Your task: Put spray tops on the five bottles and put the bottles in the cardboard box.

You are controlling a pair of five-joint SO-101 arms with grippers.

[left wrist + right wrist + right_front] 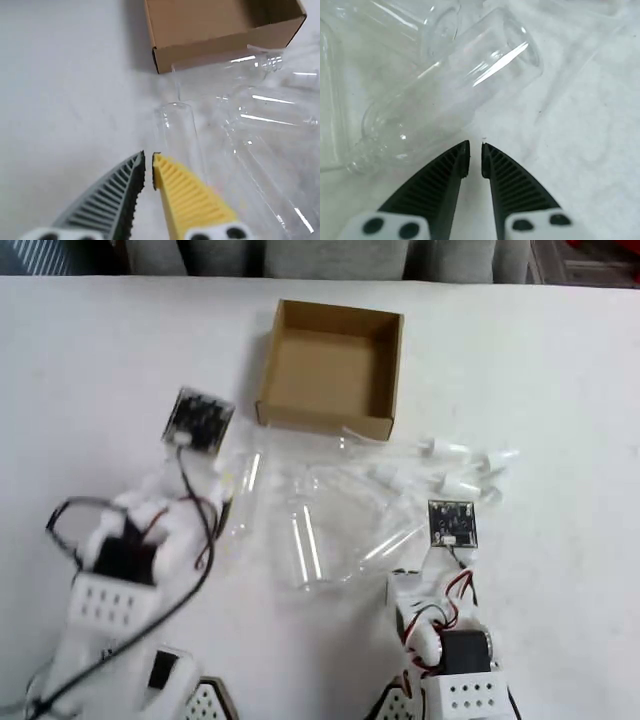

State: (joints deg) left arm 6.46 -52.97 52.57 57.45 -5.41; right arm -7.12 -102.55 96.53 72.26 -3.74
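box (322,421) sits open and upright at the far middle of the table (560,360). clear bottles (306,546) lie on their sides in a loose heap just in front of it, uncapped as far as the glare lets me judge. spray tops (462,468) lie loose to the right of the heap. left claw (148,162) closed to a slit, gripping nothing, tips just beside one bottle (177,131). right claw (474,156) likewise closed on nothing, another of the bottles lying crosswise just ahead of its tips.
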